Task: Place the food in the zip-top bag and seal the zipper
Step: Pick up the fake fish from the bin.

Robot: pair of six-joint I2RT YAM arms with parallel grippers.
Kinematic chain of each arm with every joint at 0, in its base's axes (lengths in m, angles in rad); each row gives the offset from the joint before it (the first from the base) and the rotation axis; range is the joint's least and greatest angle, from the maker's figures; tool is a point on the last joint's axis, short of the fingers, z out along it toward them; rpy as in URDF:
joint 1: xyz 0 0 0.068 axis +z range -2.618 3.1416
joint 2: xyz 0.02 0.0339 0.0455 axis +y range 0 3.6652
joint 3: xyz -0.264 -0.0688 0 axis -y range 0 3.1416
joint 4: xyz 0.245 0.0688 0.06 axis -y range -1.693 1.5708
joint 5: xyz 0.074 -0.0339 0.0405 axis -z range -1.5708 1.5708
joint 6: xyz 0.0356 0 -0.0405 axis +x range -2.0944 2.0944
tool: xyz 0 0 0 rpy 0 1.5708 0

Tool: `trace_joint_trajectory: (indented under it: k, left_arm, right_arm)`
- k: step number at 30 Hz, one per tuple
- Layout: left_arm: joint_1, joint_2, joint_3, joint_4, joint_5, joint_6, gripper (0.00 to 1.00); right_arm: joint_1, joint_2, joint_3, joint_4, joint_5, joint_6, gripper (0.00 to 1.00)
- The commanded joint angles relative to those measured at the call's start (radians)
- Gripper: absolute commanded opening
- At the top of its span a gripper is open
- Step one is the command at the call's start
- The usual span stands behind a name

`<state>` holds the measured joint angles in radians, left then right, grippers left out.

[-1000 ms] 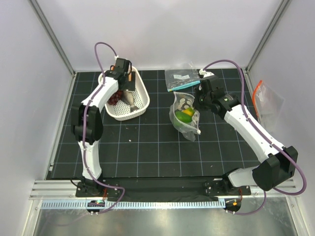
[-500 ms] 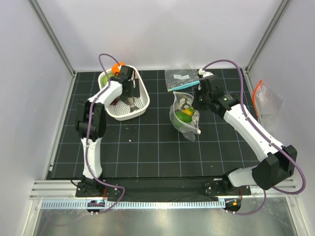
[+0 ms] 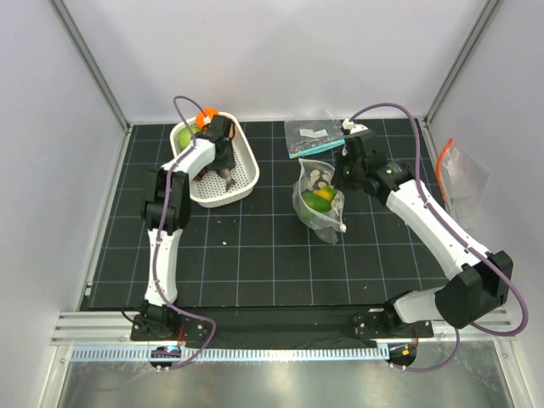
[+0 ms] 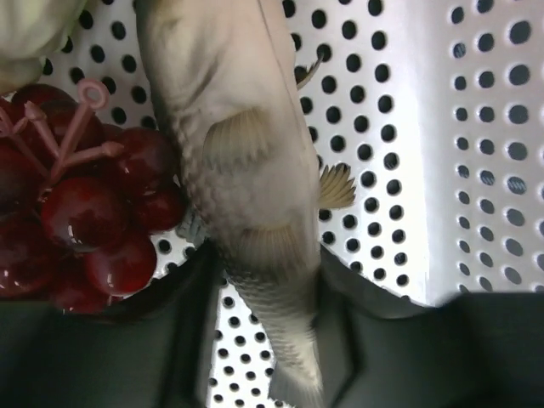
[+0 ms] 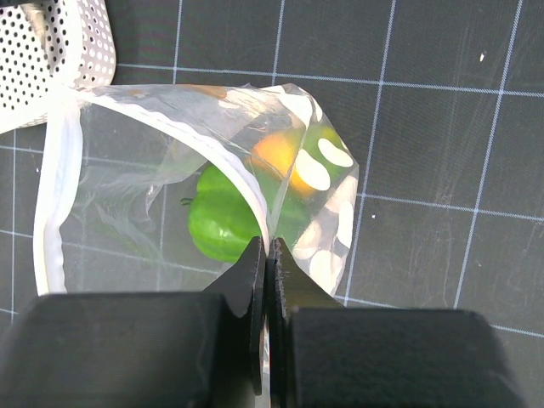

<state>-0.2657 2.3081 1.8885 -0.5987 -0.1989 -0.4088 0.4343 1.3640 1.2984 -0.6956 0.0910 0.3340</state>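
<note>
Since the earlier frame the left arm [image 3: 181, 166] has been folded in and lowered into the white basket [image 3: 249, 174], while the right arm [image 3: 425, 212] and the bag [image 3: 320, 204] are seen unchanged. The left jaws are set astride the tail end of the fish [image 4: 246, 170], one on each side and very close to it; whether the fish is already pinched cannot be told. The narrow tail is probably chosen because it is more easily spanned than the broad body. The grapes [image 4: 85, 212] are left lying against the fish on the perforated floor. The right jaws are clenched on a fold of the bag's film near its mouth, so that the mouth is held lifted and open toward the basket for the next item. A green piece [image 5: 219, 225] and an orange-yellow piece [image 5: 276, 157] are already contained in the bag, which is rested on the desk [image 3: 255, 255] near the basket. The zipper [image 5: 53, 212] is not yet pressed shut, and the task is judged partly done.
</note>
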Motion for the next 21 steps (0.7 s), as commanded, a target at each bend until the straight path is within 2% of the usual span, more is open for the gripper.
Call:
trace_joint_trajectory:
  k: [1,4,7,15,21]
  left_arm:
    - [0.003,-0.004,0.006,0.02,0.035,0.019,0.39]
    - [0.003,-0.076,-0.045,0.048,0.024,0.031,0.28]
    - [0.003,-0.145,-0.11,0.082,0.073,0.03,0.2]
    - [-0.018,-0.407,-0.293,0.134,0.196,0.025,0.17]
    - [-0.095,-0.573,-0.41,0.157,0.254,0.03,0.17]
  right_arm:
    - [-0.005,-0.023,0.019,0.027,0.004,-0.015,0.01]
    - [-0.005,-0.023,0.016,0.028,0.0,-0.015,0.01]
    - [-0.003,-0.023,0.013,0.031,-0.002,-0.013,0.01]
    - [-0.003,-0.02,0.015,0.041,-0.016,-0.009,0.01]
    - [-0.005,-0.016,0.018,0.044,-0.011,-0.01,0.01]
